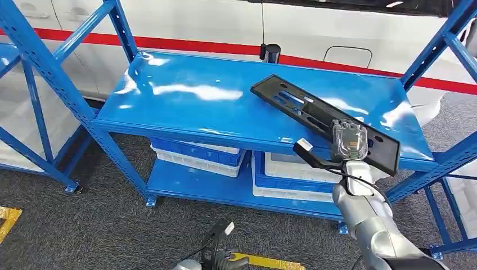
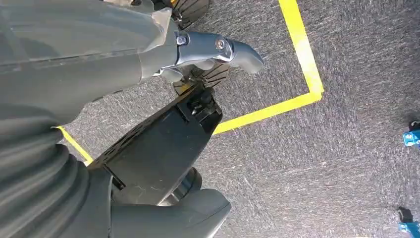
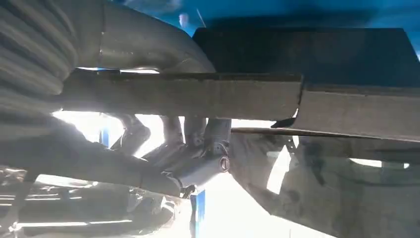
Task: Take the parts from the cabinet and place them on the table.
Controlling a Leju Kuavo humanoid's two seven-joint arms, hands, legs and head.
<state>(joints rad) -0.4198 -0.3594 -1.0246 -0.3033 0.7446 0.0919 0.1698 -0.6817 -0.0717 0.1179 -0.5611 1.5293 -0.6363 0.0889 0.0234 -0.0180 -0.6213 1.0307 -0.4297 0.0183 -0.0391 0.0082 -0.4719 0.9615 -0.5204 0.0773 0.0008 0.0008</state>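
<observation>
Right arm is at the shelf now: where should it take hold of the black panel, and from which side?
Grip the panel at its near end, coming from the front: that end overhangs the shelf edge, so fingers can go under it. The right hand is there; right wrist view shows fingers beneath the edge.

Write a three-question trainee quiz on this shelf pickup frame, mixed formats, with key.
1. True or false: the long flat black plastic panel lies wholly on the glossy blue metal shelf.
2. Which hand is at the panel? A) left hand B) right hand
3. Fill in: under the top shelf sit blue and ___ plastic crates.

Key: 1 false, its near end overhangs the front edge; 2 B, the fingers reach under it; 3 white.
</observation>
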